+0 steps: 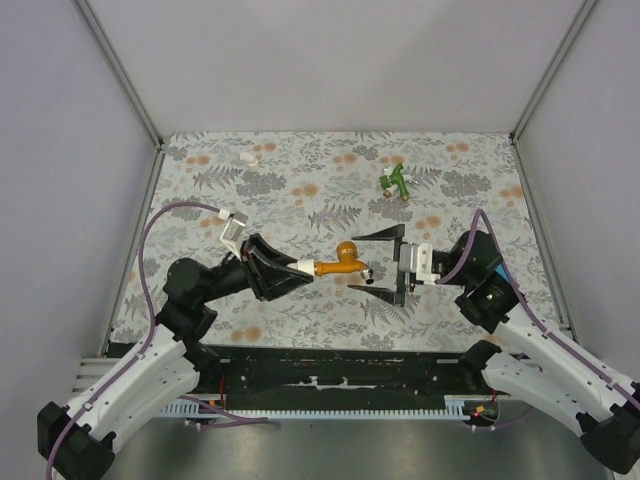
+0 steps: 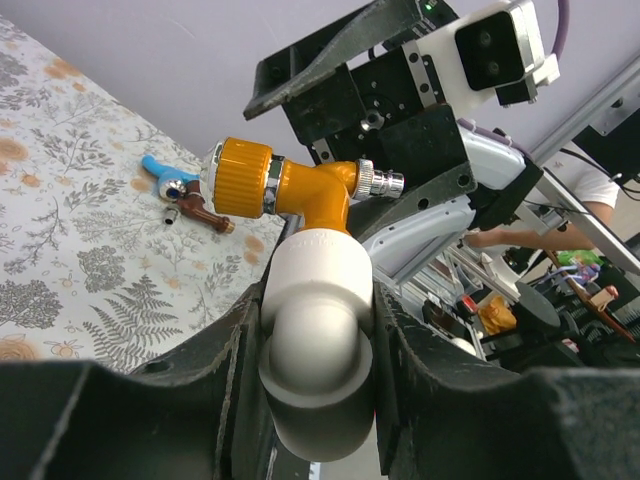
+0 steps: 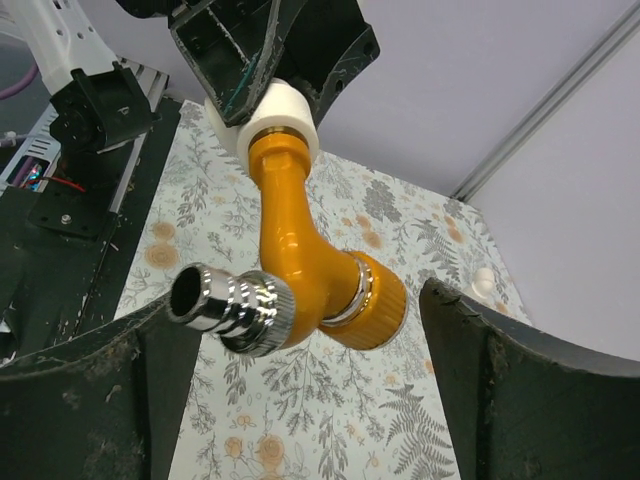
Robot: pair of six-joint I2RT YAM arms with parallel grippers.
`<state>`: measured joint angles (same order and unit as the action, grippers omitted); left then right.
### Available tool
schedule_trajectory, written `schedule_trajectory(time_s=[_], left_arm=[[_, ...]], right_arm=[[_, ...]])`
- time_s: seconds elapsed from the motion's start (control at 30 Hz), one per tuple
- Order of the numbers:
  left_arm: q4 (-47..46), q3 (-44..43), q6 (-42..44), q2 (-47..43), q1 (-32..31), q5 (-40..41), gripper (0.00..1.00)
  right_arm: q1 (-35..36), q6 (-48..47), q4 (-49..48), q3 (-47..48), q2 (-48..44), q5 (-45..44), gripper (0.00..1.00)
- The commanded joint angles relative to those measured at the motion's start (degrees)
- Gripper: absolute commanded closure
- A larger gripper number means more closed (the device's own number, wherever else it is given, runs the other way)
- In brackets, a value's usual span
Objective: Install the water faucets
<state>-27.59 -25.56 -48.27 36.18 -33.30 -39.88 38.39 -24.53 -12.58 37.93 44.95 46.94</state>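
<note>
The left gripper (image 1: pixel 305 267), jaws clenched, holds the fitting (image 2: pixel 318 320) carrying the orange faucet (image 1: pixel 345 257); the right gripper (image 1: pixel 352 263) gapes around it. The green faucet (image 1: pixel 397 181) lies loose, seemingly uninstalled.

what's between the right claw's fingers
The orange faucet, held by its white fitting in the left claw, sits between the fingers of the open right claw; clearest in the right wrist view.

Worktop (image 1: pixel 300 205): a grey floral-print sheet is covering it from edge to edge. A small white fitting (image 1: pixel 247 158) is lying near the far left corner. Pale walls (image 1: pixel 330 60) are enclosing the far, left and right edges. Metal frame rails (image 1: pixel 118 68) are rising from both far corners.
</note>
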Motion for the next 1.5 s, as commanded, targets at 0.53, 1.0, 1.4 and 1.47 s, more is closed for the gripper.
schedule_trajectory(time_s=[0.53,1.0,1.4,1.47], left_arm=[[-6.44,-5.28,14.66,0.91,-0.1,-5.74,0.98],[2.98,-5.29,44.14,-5.16,-0.19,-3.19,0.98],[10.2,-4.15,42.56,-9.73,-0.1,10.43,0.98],[9.06,-3.62,41.42,-9.99,-0.1,11.05,0.98]], right_arm=[[0.02,29.52,-17.47,1.09,9.8,-0.26,0.69],[0.02,75.94,-26.09,-0.84,17.45,-10.2,0.98],[0.02,69.19,-25.04,-2.78,13.24,-12.14,0.3],[0.02,67.96,-24.86,-2.6,13.58,-10.91,0.25]])
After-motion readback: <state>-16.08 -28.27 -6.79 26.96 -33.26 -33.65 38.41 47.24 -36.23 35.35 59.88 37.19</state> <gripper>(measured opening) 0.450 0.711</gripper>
